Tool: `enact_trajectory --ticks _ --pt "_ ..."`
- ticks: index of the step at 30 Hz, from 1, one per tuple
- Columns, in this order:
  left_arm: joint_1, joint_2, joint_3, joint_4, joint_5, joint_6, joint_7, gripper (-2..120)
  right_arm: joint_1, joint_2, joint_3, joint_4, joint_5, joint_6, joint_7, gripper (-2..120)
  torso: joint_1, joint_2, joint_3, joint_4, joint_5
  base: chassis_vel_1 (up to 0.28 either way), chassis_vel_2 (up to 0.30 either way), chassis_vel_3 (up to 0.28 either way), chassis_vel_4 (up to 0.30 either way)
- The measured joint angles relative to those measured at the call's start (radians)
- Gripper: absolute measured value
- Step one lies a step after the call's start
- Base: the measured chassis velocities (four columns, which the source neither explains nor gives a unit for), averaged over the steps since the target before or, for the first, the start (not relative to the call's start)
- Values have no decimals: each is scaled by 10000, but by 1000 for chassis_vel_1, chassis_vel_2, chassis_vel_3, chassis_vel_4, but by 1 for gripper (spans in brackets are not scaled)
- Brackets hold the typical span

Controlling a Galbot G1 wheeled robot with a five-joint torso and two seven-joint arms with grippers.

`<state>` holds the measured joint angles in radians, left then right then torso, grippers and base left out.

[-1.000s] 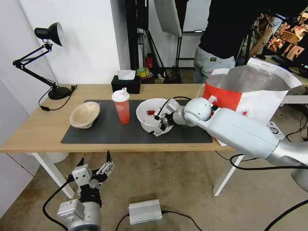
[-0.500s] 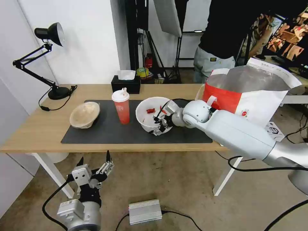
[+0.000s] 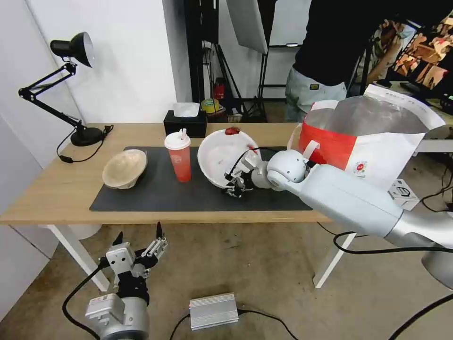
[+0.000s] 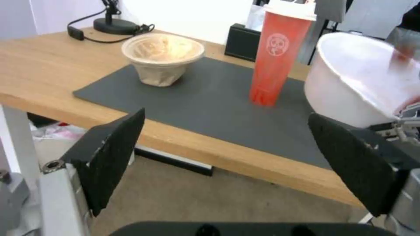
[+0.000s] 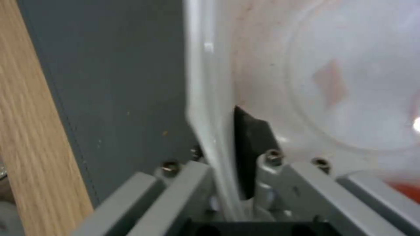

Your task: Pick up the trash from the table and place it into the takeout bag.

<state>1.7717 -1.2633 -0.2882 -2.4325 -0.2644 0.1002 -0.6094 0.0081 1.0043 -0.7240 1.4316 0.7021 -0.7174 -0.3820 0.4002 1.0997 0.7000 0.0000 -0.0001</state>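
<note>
Concrete floor lies nearest, and over it the left gripper (image 3: 153, 238) hangs below the desk's (image 3: 56, 189) front edge, pointing forward, nearly level, its fingers (image 4: 111, 154) spread wide with nothing between them. From between those fingers, the mat (image 4: 210, 108) stretches beyond the desk edge.

Farther in, the right arm reaches across from the right side, elbow low, forearm running leftward over the mat (image 3: 188, 193) to the right gripper (image 3: 235, 182). Its fingers (image 5: 251, 144) pinch the rim of the white bowl (image 3: 222, 156): one dark pad sits inside the wall, the other outside, the rim thin between them. The bowl is tilted steeply, its mouth turned toward the camera and its lower edge at or just above the mat; whether it touches cannot be told. A red scrap (image 3: 231, 131) clings at the upper rim, on the side opposite the fingers.

Just left of the bowl stands the cup (image 3: 178, 156), upright on the mat. Well beyond it, away from the right fingers, the pulp bowl (image 3: 124, 167) sits upright at the mat's left end. Behind the right arm's elbow the bag (image 3: 368, 137) stands open at the desk's right end, foil lining showing.
</note>
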Motion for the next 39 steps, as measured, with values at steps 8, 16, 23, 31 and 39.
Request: enact_trajectory --ticks 8,16,23,31,39 --pt "-21 -21 13 41 52 -30 -9 100 -5 40 -5 -28 18 31 32 0 -1 2 0 -1 0 0 0 0 0" --pt "-35 -35 36 96 97 -55 -15 100 -23 143 -9 -64 23 80 37 0 -1 2 -1 0 1 0 0 0 0" --pt "-63 -42 52 126 101 -80 -20 100 -8 184 -40 -72 24 111 12 0 -1 2 0 -1 1 0 0 0 0" --pt "-58 -37 37 126 101 -90 -26 100 131 93 35 169 143 139 -14 0 -1 1 1 3 1 0 0 0 0" --pt "3 -1 22 120 131 -119 -29 100 332 -449 160 784 403 41 154 0 -1 1 0 0 2 0 0 0 0"
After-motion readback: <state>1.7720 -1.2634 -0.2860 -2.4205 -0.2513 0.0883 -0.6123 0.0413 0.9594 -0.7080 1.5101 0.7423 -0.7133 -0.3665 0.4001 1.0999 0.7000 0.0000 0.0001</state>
